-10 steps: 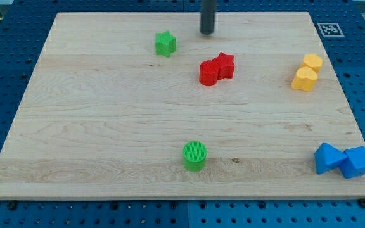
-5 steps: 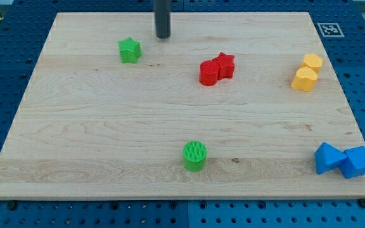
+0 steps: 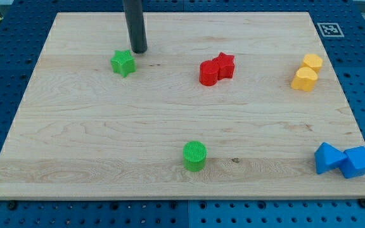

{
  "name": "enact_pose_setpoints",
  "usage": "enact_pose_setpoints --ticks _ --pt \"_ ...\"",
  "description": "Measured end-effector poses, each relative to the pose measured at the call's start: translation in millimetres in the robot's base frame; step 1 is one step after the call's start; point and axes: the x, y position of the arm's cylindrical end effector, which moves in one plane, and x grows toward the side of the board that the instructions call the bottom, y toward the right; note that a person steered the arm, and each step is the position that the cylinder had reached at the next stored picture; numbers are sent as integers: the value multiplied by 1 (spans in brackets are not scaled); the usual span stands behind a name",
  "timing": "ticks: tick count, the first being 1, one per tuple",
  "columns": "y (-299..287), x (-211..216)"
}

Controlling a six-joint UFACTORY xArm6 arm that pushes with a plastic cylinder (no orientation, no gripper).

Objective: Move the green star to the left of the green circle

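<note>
The green star [image 3: 123, 63] lies on the wooden board [image 3: 94, 126] at the upper left. My tip [image 3: 139, 50] stands just above and to the right of the star, close to its upper right edge. The green circle [image 3: 194, 156] sits near the view's bottom, at the middle, far below and to the right of the star.
A red cylinder and a red star [image 3: 217, 68] touch each other right of my tip. Two yellow blocks [image 3: 307, 71] sit at the upper right. Two blue blocks [image 3: 343, 159] sit at the lower right corner. A marker tag [image 3: 328, 29] is at the top right corner.
My tip has moved left and slightly down along the top of the board. The green star has slid left and down, from near the top middle toward the upper left.
</note>
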Motion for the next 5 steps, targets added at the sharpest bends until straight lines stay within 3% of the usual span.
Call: enact_pose_setpoints --ticks 1,2,3,5 --pt "-46 2" --pt "-65 52" --pt "-24 99" --pt "-83 58"
